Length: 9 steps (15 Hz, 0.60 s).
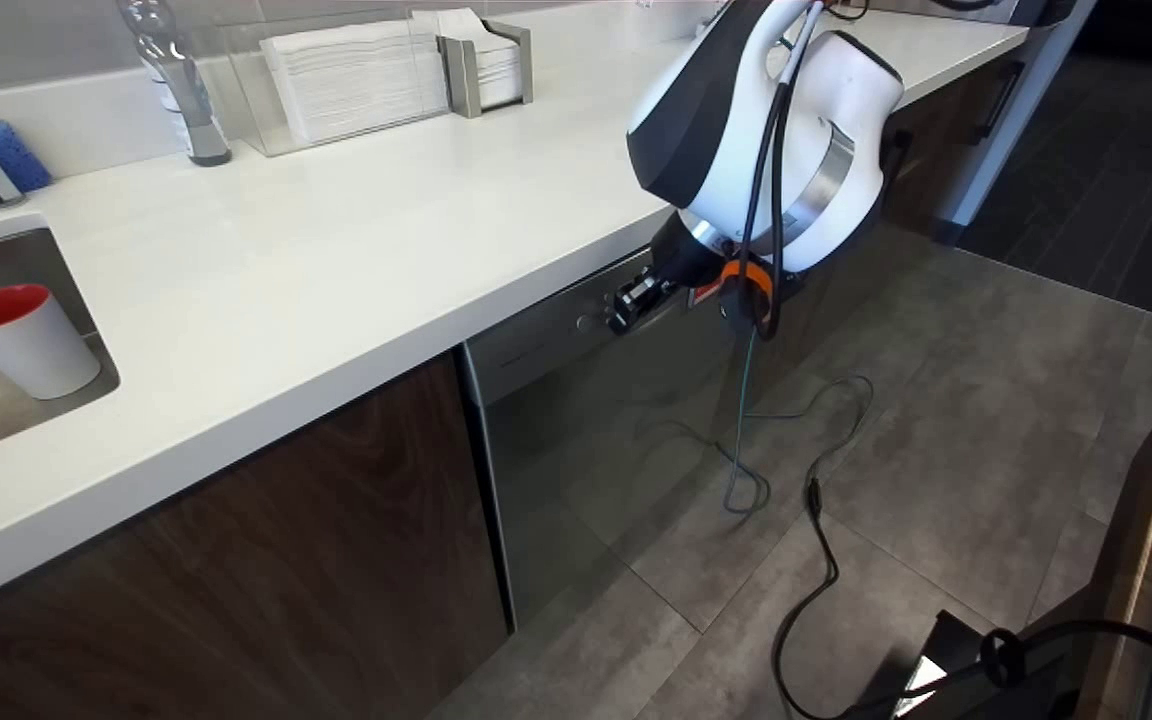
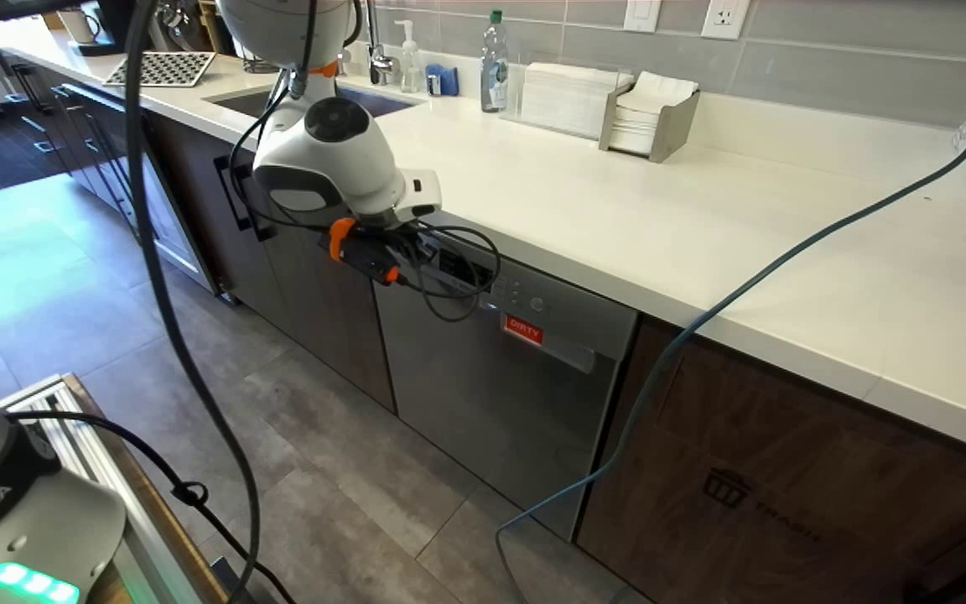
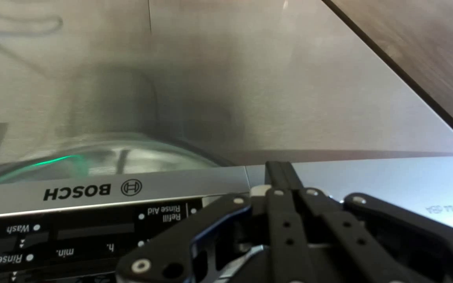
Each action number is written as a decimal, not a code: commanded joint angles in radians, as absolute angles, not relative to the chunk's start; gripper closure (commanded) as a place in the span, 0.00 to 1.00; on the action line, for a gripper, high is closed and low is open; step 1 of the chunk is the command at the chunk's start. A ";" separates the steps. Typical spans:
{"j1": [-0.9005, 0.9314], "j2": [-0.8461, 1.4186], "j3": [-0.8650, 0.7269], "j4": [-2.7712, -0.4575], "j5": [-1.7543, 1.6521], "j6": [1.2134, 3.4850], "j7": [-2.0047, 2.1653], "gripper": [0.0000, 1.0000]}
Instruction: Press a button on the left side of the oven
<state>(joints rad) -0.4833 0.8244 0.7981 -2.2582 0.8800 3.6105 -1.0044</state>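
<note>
One end effector (image 3: 280, 167) — two fingers (image 3: 273, 175) closed together — faces one steel appliance (image 2: 491, 394); its one red sign (image 2: 523, 329) reads DIRTY.

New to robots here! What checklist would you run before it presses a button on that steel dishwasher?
1. Gripper shut, holding nothing: ok.
2. Gripper near the control panel: ok, by the wrist view.
3. Round control in view: ok, beside the gripper in an exterior view.
4. Gripper lined up with it: cannot tell.
5. Dishwasher door closed: ok.
6. Cable loop clear of the panel: cannot tell; it overlaps the panel in an exterior view.
</note>
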 commanded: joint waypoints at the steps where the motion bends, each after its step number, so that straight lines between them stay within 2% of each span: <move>1: -0.507 0.856 0.816 -2.242 0.842 3.619 -0.994 1.00; 9: -0.503 0.854 0.815 -2.241 0.840 3.627 -0.995 1.00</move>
